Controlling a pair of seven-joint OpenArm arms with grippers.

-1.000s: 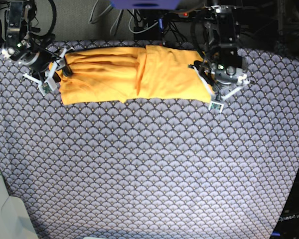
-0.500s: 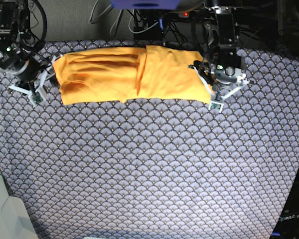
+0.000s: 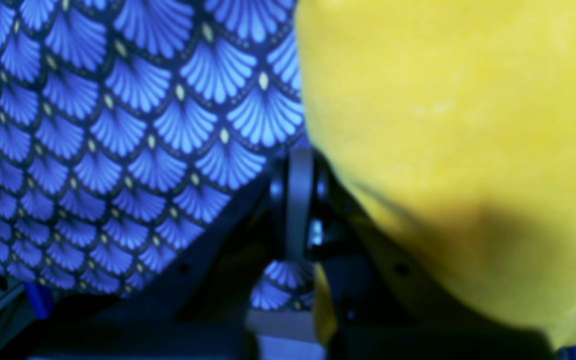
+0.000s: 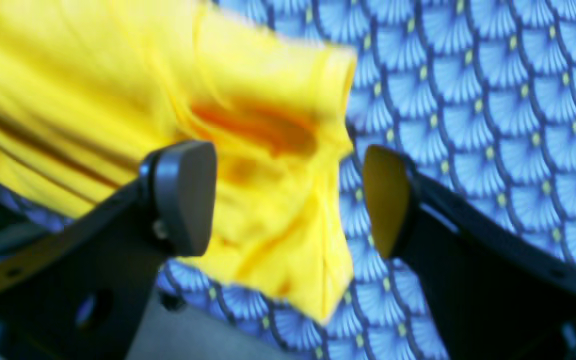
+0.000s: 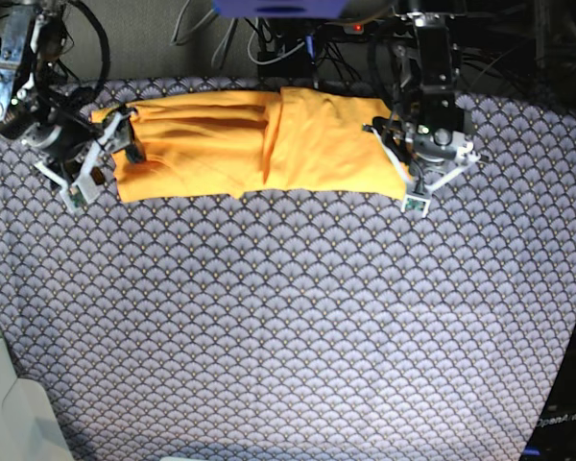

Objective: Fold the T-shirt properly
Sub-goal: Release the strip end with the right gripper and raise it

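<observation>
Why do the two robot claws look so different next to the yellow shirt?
The right gripper has its jaws spread wide apart, while the left gripper is squeezed shut.

The right gripper's open jaws straddle a corner of the yellow-orange cotton T-shirt without pinching it; the left gripper's shut jaws sit against the shirt's other end, though whether they pinch it is unclear.

Both are dark claws, low over the blue scallop-patterned cloth, one at each end of the shirt.

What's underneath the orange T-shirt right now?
The T-shirt lies on the scallop-patterned cloth, which shows all around it. Whatever sits beneath the shirt's middle is covered, as is whatever lies under the cloth.
</observation>
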